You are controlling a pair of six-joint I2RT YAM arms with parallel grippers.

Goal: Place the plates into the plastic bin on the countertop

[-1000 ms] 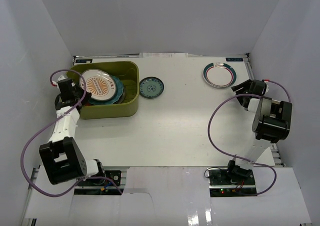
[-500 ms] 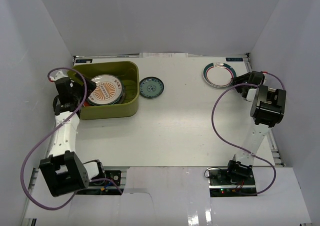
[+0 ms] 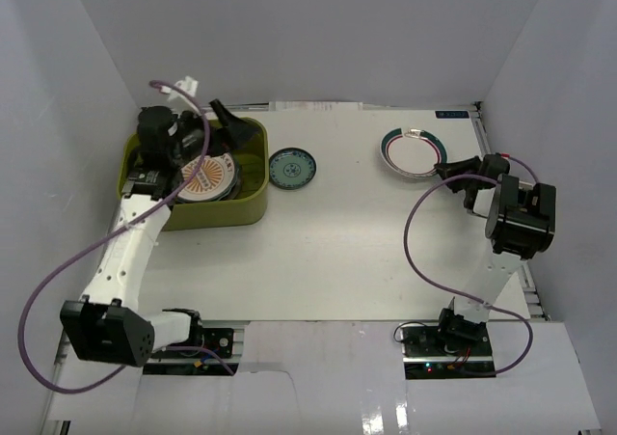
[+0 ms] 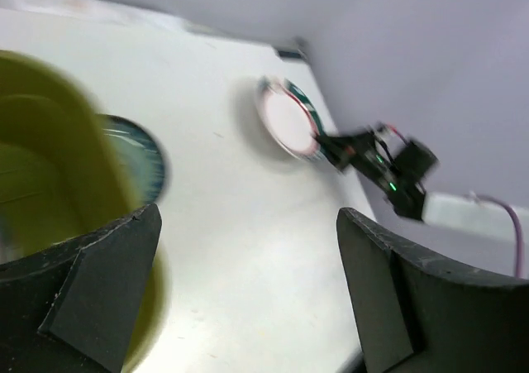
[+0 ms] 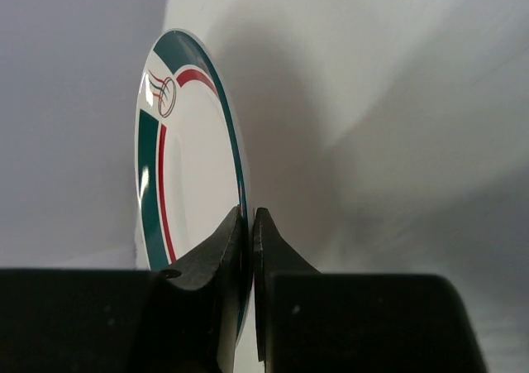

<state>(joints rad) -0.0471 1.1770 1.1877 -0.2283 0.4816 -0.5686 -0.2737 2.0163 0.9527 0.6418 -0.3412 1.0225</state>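
**White round plate with the teal-and-red rim [image 5: 186,174] pinched at its edge, carry to bin is next**

My right gripper [image 5: 250,216] is pressed together on that plate's near rim, one finger on the face, one on the underside. The plate is at the far right of the flat white countertop [image 3: 337,242], well apart from the olive-green rectangular plastic bin [image 3: 217,213] at far left. It looks tilted with the gripped edge up. I can't tell if the far edge is clear of the surface

My left gripper [image 4: 248,220] is spread wide with nothing between the fingers, and it hangs above the bin's far side

In the bin, the orange sunburst round plate [image 3: 207,175] lies on top of a stack. A teal edge shows under it, and my left arm hides the rest. The small teal round plate [image 3: 291,168] lies flat on the countertop just beside the bin's right wall

Step, as I read it: grasp made on the white plate, transfer not yet begun. Two plates are outside the bin, this one and the small teal one

Next move calls for:
- a lift high enough to clear the bin wall
- a long sweep left, passing over the small teal plate
- levelling the plate before setting it on the stack
- getting my left arm out from over the bin first, or I'll foul it

Risk: it's a thin pinch on a glossy rim, so the plate could pivot or slip mid-carry
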